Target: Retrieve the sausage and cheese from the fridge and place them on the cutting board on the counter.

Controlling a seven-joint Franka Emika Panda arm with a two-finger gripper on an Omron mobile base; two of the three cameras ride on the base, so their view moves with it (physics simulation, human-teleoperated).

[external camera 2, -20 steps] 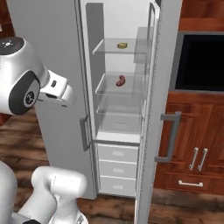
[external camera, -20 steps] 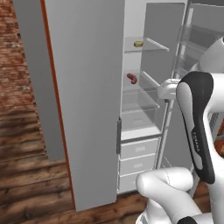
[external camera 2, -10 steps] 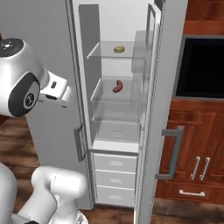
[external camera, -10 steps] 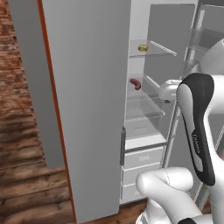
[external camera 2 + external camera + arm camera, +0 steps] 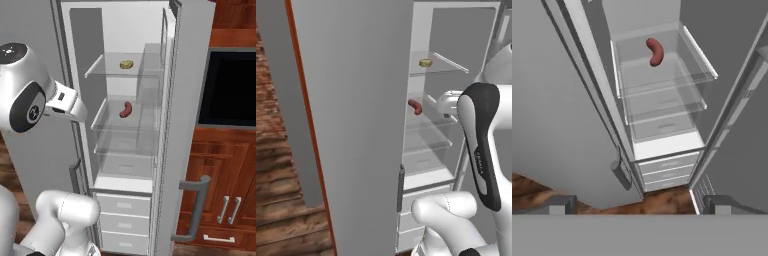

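Ahead, fridge [image 5: 192, 75] stands open around sausage [image 5: 655, 51], gripper [image 5: 639, 204] spread.

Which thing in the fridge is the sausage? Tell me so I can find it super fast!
Find the tall grey fridge standing open, with clear glass shelves inside. Count down to the second glass shelf, the one under the shelf with the little yellow cheese. The sausage lies there alone: it is reddish-brown, long and bent like a finger, while the cheese is pale and round.
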